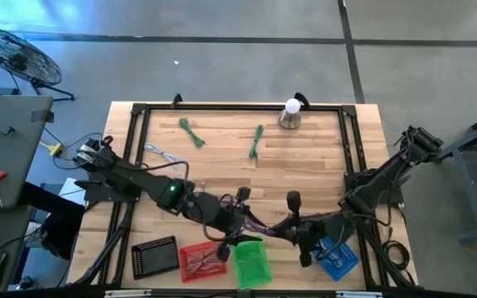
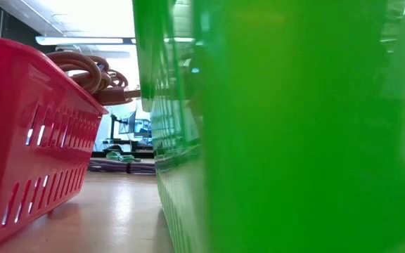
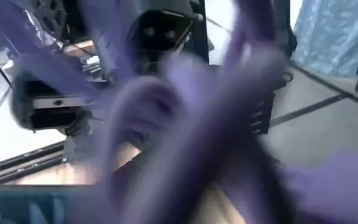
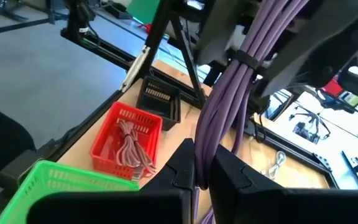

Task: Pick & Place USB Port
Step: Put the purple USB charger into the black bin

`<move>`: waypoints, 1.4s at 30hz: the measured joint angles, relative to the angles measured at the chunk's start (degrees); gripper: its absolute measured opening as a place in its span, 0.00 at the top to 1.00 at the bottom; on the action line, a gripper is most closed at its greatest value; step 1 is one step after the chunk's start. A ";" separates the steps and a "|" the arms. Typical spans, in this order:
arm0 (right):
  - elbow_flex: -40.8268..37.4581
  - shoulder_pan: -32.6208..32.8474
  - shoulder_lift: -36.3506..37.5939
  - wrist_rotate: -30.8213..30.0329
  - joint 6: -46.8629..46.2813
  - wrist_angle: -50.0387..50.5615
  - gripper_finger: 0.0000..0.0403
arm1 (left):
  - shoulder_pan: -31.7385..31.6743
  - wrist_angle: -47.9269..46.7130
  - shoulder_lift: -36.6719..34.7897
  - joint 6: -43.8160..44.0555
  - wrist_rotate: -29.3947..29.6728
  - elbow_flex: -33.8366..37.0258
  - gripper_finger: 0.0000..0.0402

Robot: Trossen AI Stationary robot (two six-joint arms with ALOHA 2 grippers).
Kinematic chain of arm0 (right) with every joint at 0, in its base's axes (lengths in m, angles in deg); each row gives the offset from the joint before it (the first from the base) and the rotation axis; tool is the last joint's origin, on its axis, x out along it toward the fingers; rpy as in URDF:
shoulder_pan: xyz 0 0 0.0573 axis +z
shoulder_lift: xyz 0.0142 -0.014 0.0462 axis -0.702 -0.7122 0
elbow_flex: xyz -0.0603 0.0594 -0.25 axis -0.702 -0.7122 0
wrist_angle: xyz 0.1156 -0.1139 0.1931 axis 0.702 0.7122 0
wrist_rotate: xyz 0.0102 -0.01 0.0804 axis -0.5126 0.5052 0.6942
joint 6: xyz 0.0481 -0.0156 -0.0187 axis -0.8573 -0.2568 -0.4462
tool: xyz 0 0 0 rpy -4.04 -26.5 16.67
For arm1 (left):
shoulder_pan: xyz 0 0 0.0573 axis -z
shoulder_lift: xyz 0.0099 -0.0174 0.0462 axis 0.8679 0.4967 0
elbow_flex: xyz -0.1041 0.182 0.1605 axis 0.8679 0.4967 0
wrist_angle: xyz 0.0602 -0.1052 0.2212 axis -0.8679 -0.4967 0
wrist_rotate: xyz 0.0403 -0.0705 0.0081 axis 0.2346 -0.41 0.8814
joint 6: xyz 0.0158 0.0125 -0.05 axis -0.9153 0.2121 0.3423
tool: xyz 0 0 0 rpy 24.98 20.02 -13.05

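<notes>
Along the near edge of the table (image 1: 222,178) sit four containers in a row: a black tray (image 1: 156,257), a red basket (image 1: 201,261) holding coiled cables, a green basket (image 1: 252,263) and a blue basket (image 1: 338,258). Just above the green basket, the purple cable bundle (image 4: 229,87) hangs between both arms. The right gripper (image 4: 202,171) has its fingers closed on the bundle's lower part. The left gripper (image 1: 240,217) meets the same bundle from the other side; its jaws are partly apart. Toward the far edge lie two green cable ties (image 1: 193,132) (image 1: 257,141), and a white-topped metal object (image 1: 291,114) stands near the far right corner.
</notes>
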 joint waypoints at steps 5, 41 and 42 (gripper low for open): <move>0.00 -0.81 -0.63 0.80 -0.98 0.69 0.97 | -1.15 0.32 0.06 -0.91 -0.02 0.00 0.62; -0.01 -4.41 -0.57 0.41 -4.94 0.01 0.69 | 32.58 -57.98 -5.11 56.53 45.18 -4.07 0.95; -0.01 -4.71 -0.57 0.92 -5.02 -0.18 0.69 | 34.21 -60.29 -4.75 60.66 44.84 -4.07 0.95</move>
